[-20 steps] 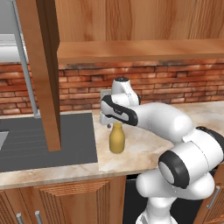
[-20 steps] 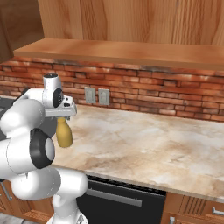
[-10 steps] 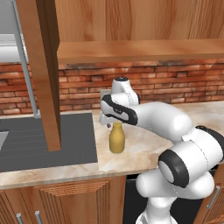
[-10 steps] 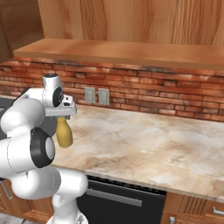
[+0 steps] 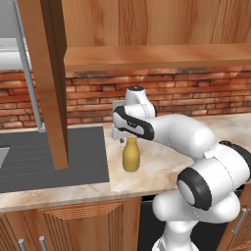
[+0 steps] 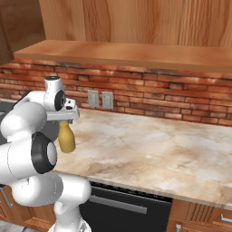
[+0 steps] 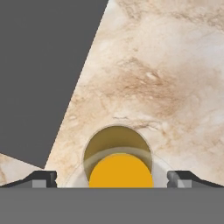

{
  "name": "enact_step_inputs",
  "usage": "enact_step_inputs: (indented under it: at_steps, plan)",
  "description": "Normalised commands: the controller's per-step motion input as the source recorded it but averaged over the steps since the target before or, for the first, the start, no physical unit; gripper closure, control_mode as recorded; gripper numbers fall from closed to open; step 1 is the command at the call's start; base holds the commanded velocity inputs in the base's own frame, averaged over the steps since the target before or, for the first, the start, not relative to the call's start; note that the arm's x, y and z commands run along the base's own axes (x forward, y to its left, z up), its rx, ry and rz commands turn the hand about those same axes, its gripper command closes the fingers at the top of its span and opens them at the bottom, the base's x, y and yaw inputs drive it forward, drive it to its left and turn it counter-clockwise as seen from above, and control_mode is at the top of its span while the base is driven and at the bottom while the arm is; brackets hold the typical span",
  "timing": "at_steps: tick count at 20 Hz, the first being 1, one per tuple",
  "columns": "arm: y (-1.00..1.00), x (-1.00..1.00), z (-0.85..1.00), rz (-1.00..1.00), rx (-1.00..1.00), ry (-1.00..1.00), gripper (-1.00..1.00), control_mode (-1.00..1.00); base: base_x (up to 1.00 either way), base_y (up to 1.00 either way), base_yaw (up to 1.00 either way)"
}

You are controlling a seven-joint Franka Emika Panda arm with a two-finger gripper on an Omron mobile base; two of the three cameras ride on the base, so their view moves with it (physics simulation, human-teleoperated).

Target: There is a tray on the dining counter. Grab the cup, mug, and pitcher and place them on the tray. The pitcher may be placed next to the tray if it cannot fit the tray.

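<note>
Mustard-yellow and bottle-shaped, the pitcher stands upright on the marble table, just beside the dark sink panel and in front of the red brick wall. On either side of the pitcher's neck hang the robot's fingers, spread wide apart and holding nothing. From the hand camera the pitcher's round open mouth lies between the two fingertips, with a gap on either side.
</note>
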Motion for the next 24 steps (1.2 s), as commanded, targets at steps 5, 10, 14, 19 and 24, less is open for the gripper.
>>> enact_step_inputs:
  at_steps: [5, 10, 14, 19, 24]
  plan:
    - [0.00, 0.00, 0.00, 0.00, 0.00, 0.00, 1.00, -1.00, 0.00, 0.00, 0.00]
    - [0.00, 0.00, 0.00, 0.00, 0.00, 0.00, 1.00, -1.00, 0.00, 0.00, 0.00]
    - [0.00, 0.00, 0.00, 0.00, 0.00, 0.00, 1.00, -1.00, 0.00, 0.00, 0.00]
    - [0.00, 0.00, 0.00, 0.00, 0.00, 0.00, 1.00, -1.00, 0.00, 0.00, 0.00]
    - [0.00, 0.00, 0.00, 0.00, 0.00, 0.00, 1.00, -1.00, 0.00, 0.00, 0.00]
